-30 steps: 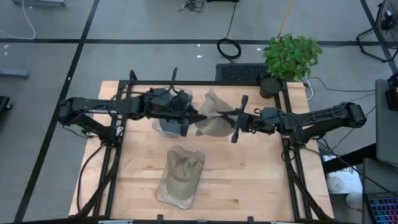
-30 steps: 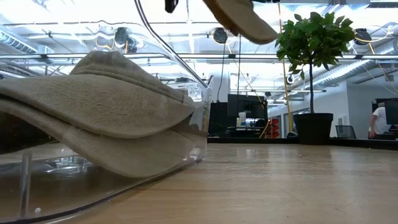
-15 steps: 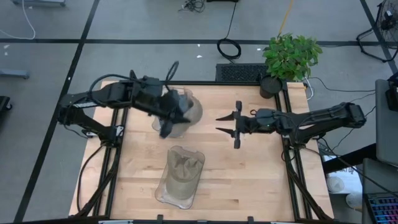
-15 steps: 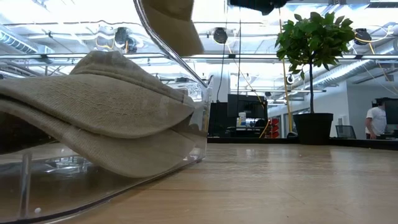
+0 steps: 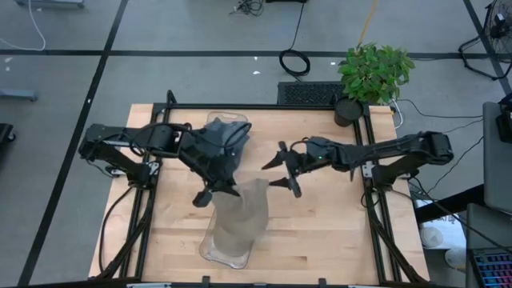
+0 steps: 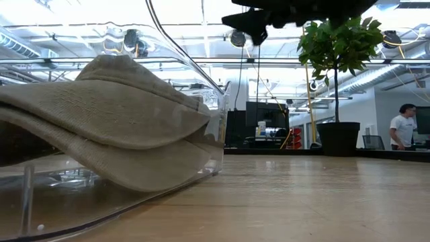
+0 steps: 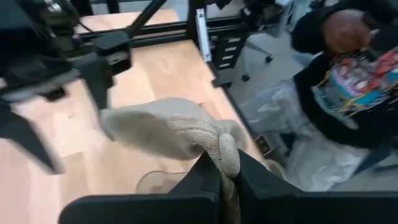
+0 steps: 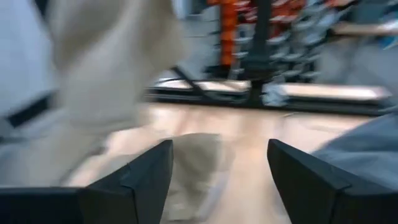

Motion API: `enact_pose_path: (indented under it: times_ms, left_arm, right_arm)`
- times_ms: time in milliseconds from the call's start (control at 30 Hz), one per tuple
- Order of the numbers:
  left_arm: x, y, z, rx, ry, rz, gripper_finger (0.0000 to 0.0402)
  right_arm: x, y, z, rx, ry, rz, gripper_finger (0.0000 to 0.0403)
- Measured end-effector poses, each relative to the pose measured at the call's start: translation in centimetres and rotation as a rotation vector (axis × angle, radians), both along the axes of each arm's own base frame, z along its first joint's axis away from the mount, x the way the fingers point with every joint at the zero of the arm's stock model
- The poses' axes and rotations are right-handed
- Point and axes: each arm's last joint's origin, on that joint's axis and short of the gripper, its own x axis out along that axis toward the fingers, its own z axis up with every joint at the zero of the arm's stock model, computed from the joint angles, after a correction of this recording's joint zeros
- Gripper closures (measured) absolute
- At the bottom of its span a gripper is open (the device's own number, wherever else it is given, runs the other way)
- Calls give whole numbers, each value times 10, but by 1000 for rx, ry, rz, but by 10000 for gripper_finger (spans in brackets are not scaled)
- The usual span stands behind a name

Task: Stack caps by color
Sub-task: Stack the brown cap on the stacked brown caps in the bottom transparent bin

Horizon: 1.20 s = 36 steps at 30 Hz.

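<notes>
The left tool [image 5: 214, 190], clenched on a tan cap [image 5: 244, 204], has swung it from the far bin [image 5: 226, 122] over the near bin [image 5: 214, 250] of tan caps; the right tool [image 5: 276, 170] hangs released, so a handover is imminent

Tan cap [image 5: 244, 210] in the black left gripper [image 5: 214, 194]; two tan caps [image 6: 107, 128] in the near clear bin [image 5: 212, 248]. Blue-grey caps [image 5: 228, 138] fill the far bin. Pale wood counter [image 5: 320, 224], green plant [image 5: 374, 70].

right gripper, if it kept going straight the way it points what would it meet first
Probably the tan cap that the left gripper holds over the clear bin; the open right gripper points toward it, though relative height is unclear.
</notes>
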Motion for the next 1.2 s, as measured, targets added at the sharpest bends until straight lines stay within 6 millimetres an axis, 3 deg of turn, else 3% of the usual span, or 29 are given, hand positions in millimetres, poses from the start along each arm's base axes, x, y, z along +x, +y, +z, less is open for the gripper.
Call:
enact_pose_path:
  times_ms: [233,533,633,800,1000,1200]
  left_arm:
    - [-11,13,9,83,-48,55,394]
    - [-6,24,12,100,-86,47,394]
    - [-4,28,11,90,-67,85,394]
    - [-3,31,14,73,-94,117,379]
    - [0,35,18,128,-143,249,369]
    - [-29,49,44,269,-115,581,361]
  right_arm:
    - [11,-2,-16,136,64,76,162]
    - [22,-1,-23,199,14,128,174]
    - [22,0,-22,166,-1,149,223]
    - [18,4,-17,107,-49,317,381]
    - [18,9,-19,99,-36,321,398]
    - [7,5,-5,27,-24,162,400]
